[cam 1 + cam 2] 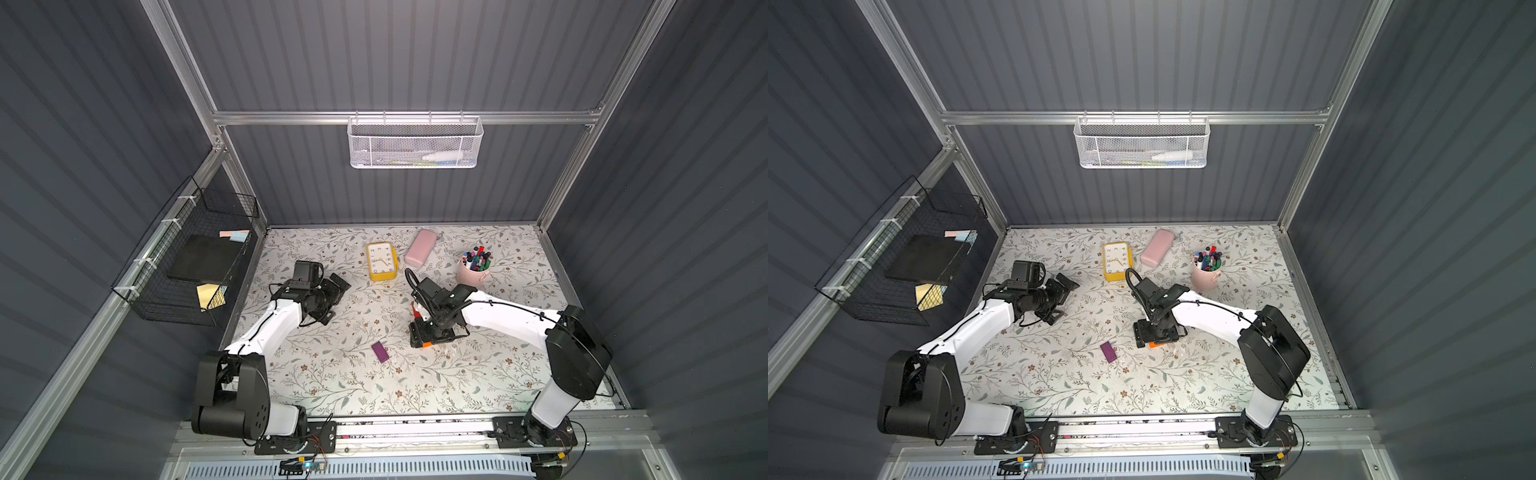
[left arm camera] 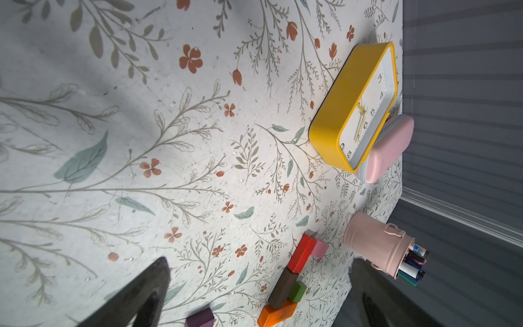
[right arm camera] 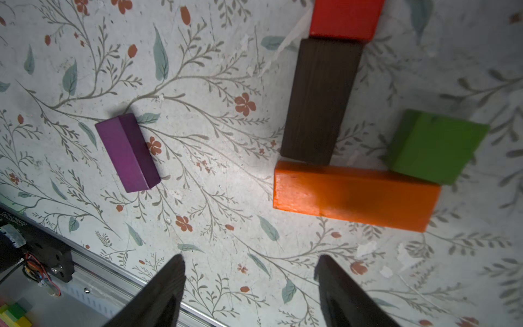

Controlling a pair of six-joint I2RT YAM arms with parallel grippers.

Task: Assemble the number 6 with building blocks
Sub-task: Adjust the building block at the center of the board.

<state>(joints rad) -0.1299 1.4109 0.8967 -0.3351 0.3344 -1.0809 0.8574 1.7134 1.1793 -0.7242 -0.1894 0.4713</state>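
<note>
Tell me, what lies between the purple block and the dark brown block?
Nothing lies there. In the right wrist view, only bare flowered tabletop separates the purple block from the dark brown block.

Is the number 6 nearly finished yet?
Nearly. Done: the pink block, red block, brown block, green cube and orange block sit together in the 6 shape. In hand: nothing; the right end effector hovers open and empty. Left: the purple block lies apart and belongs in the middle gap.

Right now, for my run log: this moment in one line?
placed: pink block, red block, brown block, green block, orange block | loose: purple block | left gripper: open, empty | right gripper: open, empty
</note>
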